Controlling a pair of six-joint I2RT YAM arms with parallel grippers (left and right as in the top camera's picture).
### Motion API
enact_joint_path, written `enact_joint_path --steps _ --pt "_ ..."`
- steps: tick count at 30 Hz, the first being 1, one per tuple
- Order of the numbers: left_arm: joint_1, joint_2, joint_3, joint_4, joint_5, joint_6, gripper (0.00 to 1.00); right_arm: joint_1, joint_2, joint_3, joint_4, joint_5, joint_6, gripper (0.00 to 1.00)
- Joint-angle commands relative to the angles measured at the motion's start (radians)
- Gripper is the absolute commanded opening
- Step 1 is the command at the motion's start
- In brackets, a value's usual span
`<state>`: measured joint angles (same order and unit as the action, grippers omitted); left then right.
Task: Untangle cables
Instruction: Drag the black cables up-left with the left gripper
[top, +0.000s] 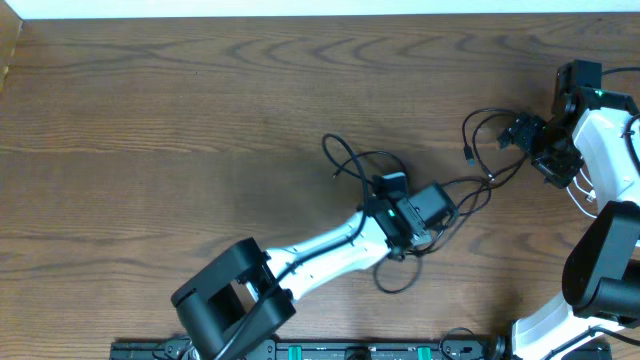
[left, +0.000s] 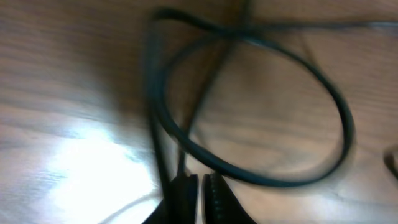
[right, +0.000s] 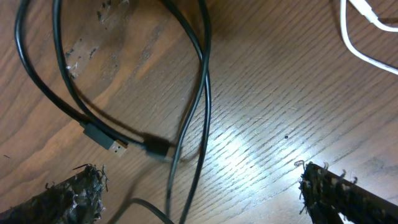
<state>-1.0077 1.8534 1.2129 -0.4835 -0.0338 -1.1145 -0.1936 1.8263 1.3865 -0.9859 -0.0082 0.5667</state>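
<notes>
1. Black cables (top: 352, 160): thin cords, looped and crossed over one another on the bench, just toward 3 o'clock of its centre in the overhead view. One strand leads off toward 2 o'clock and makes a further loop beside the right arm. In the left wrist view a broad oval loop (left: 341, 124) fills the frame, blurred.
2. Flat plug (right: 104, 139): metal-tipped, lying on the wood at 8 o'clock of the right wrist view. Dark plug (right: 158, 149): just beside it, toward 3 o'clock, where two cords cross.
3. White cable (top: 585, 197): at the 3 o'clock edge of the bench, partly under the right arm. In the right wrist view it curves through the 1 o'clock corner (right: 364, 37), well apart from the black cords.
4. Left fingers (left: 185, 196): pressed nearly together, only a narrow slit between them, at 6 o'clock of the left wrist view and low over the tangle. A thin black cord runs down to their tips. The view is too blurred to tell whether it is pinched.
5. Right fingers (right: 68, 196): spread wide, one at 7 o'clock and one at 5 o'clock of the right wrist view, with a frayed dark covering. Black cords lie on the bench between them.
6. Bench (top: 150, 120): brown wood, strong grain.
</notes>
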Motion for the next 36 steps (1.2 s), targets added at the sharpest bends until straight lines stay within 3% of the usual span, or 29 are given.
enact_joint_path --steps 1,13,22,28,36 --pt "0.074 -0.027 -0.006 -0.052 -0.031 0.015 0.08 0.001 0.003 0.005 -0.002 0.005 0.0 0.99" --pt "0.414 -0.258 -0.006 -0.203 -0.031 0.215 0.08 0.001 0.003 0.005 -0.002 0.005 0.0 0.99" --pt "0.713 -0.486 -0.005 -0.224 0.025 0.258 0.08 0.001 0.003 0.005 -0.002 0.005 0.0 0.99" --pt "0.758 -0.527 -0.006 -0.228 0.072 0.258 0.08 0.001 0.003 0.005 -0.002 0.005 0.0 0.99" --pt "0.743 -0.454 -0.007 -0.302 0.075 0.267 0.08 0.001 0.003 0.005 -0.002 0.005 0.0 0.99"
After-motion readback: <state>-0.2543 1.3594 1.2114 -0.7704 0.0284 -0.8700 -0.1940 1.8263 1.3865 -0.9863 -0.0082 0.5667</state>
